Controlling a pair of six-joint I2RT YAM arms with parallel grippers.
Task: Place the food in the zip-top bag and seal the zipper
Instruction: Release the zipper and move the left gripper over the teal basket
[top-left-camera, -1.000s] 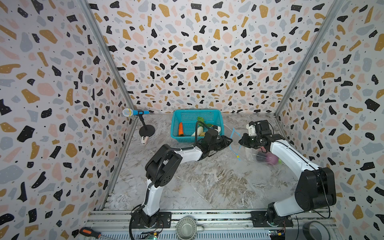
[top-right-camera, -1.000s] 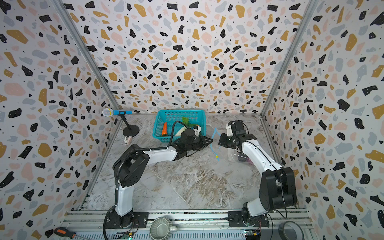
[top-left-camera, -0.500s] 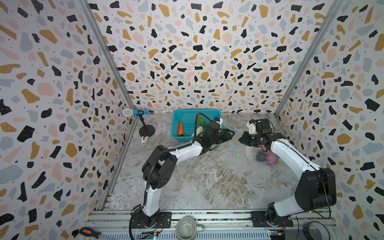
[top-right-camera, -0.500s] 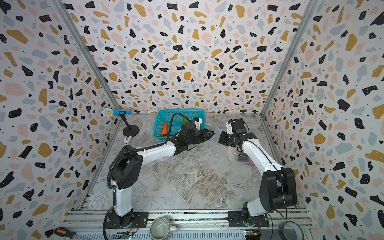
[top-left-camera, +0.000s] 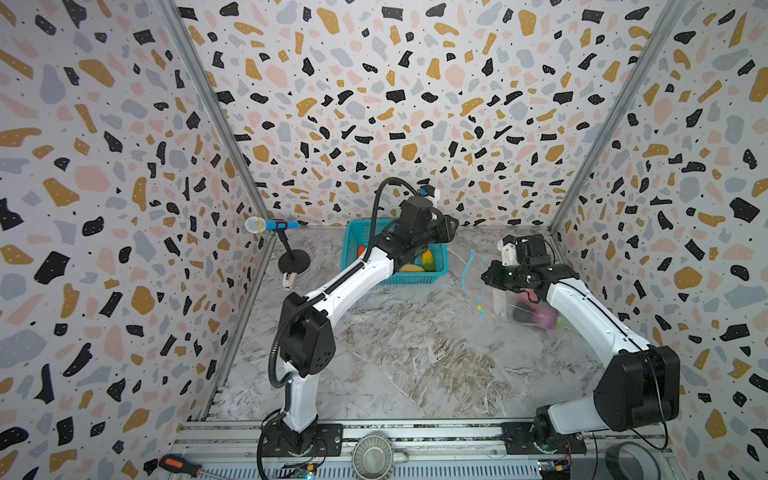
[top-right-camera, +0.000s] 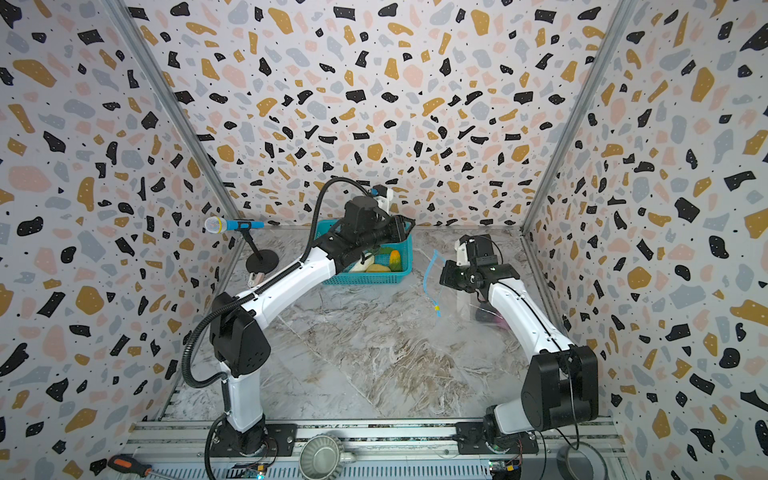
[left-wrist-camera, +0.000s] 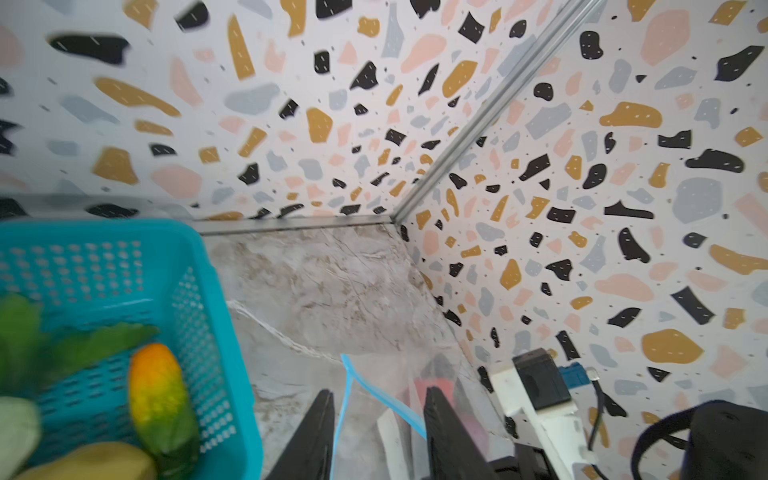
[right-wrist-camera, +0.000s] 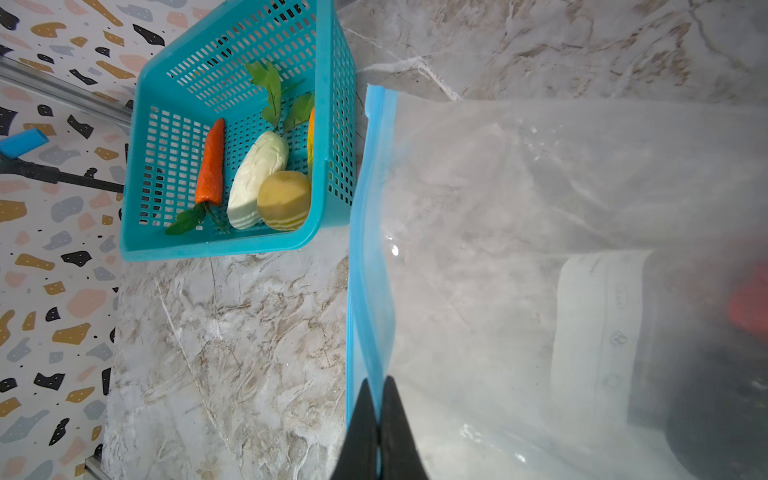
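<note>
Over the bag-side rim of the teal basket (right-wrist-camera: 216, 249), my left tool (left-wrist-camera: 378, 397) hangs partly open and empty, its fingers aimed past the rim toward the zip-top bag (right-wrist-camera: 519, 199). My right tool (right-wrist-camera: 376, 384) is pinched tight on the zipper (right-wrist-camera: 368, 232), holding that edge above the bench (right-wrist-camera: 232, 353). The carrot (right-wrist-camera: 211, 162), radish (right-wrist-camera: 255, 183), potato (right-wrist-camera: 284, 199) and corn (left-wrist-camera: 156, 386) lie in the basket, behind and below my left tool, with carrot and radish lengthwise side by side. My left arm is the nearer one, I judge, and it would have to tip back and down to reach them.
</note>
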